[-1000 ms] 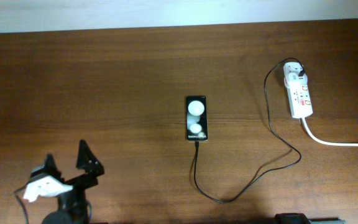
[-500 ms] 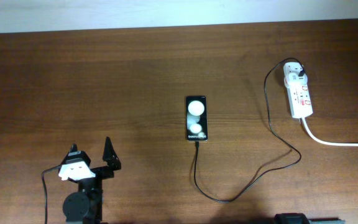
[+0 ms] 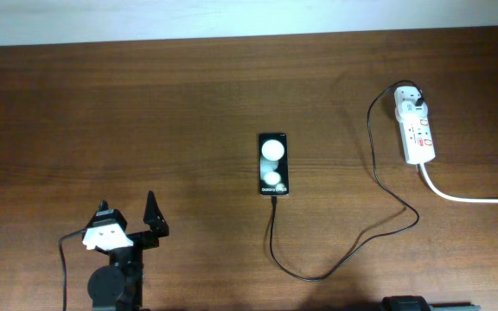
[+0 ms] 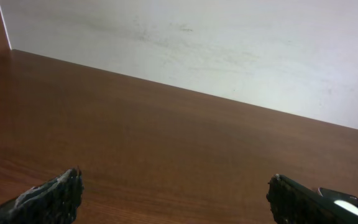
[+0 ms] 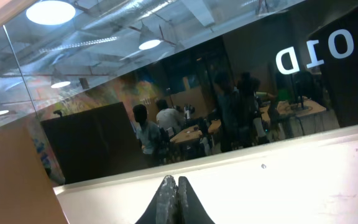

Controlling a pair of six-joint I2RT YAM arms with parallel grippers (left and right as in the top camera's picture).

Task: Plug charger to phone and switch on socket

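Observation:
The phone (image 3: 272,164) lies flat mid-table, with its glossy face up. The charger's thin black cable (image 3: 318,276) runs from the phone's near edge, loops right and goes up to the white adapter (image 3: 413,102). The adapter sits in the far end of the socket strip (image 3: 420,138). My left gripper (image 3: 128,214) is open and empty at the front left, well apart from the phone. In the left wrist view its fingers (image 4: 176,193) spread wide over bare wood. My right gripper (image 5: 177,186) is shut and empty and points up at a wall. It is out of the overhead view.
The strip's thick white cord (image 3: 461,197) runs off the right edge. A white wall (image 4: 229,43) borders the table's far side. A dark shape with a white spot (image 4: 344,204) shows at the left wrist view's lower right.
My left gripper has swung round and shifted right at the front left, then stopped. My right arm has drawn back off the overhead view's right edge. The phone, cable and strip have not moved.

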